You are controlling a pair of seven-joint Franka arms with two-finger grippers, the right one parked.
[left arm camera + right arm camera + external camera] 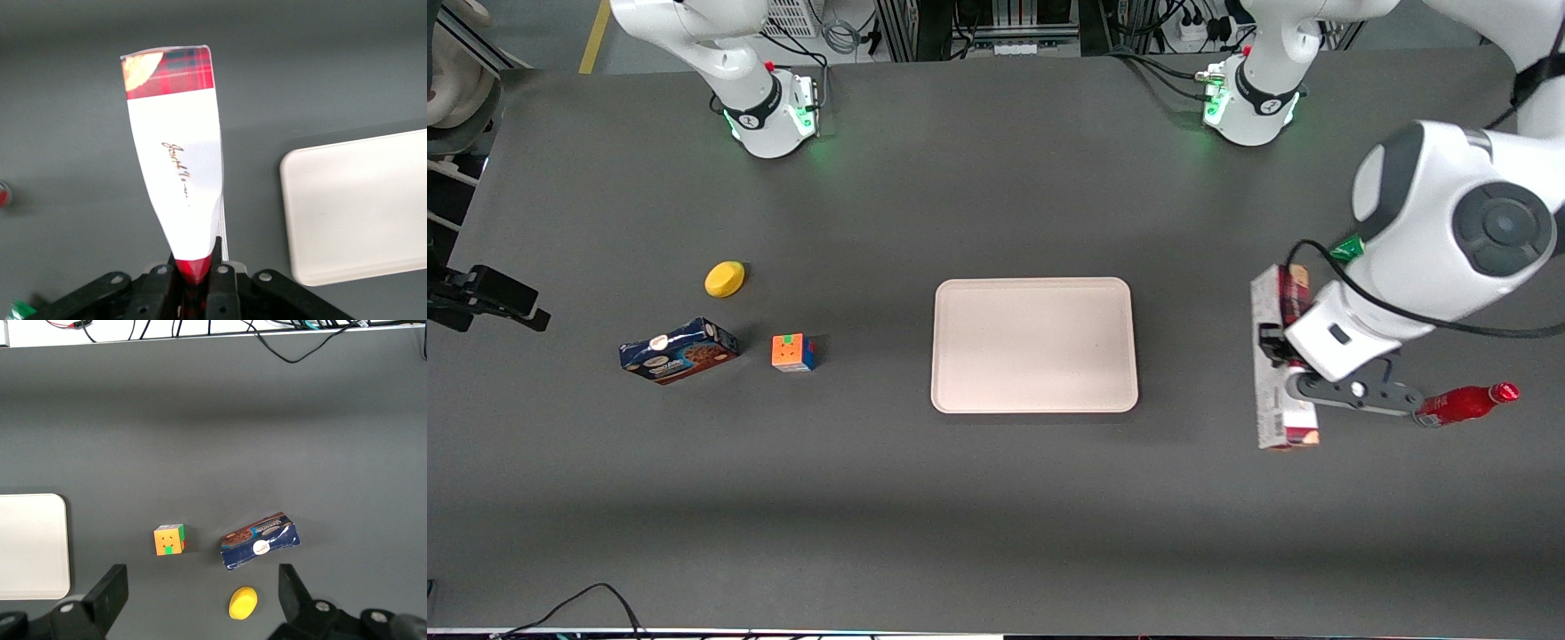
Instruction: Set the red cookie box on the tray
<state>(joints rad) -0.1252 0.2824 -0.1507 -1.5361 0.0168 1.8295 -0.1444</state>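
Observation:
The red cookie box (1279, 373) is a long narrow carton, dark red plaid with a white label panel. It is held in the air over the working arm's end of the table, to one side of the tray (1035, 345). My left gripper (1276, 356) is shut on the box around its middle. In the left wrist view the box (179, 167) stretches away from the gripper (197, 275), pinched between the black fingers (223, 283). The pale pink-beige tray shows empty in the left wrist view (357, 207) and the right wrist view (30, 547).
A red bottle (1467, 404) lies on the table, nearer its end than the box. Toward the parked arm's end lie a blue cookie box (679, 350), a colour cube (793, 352) and a yellow round object (725, 278).

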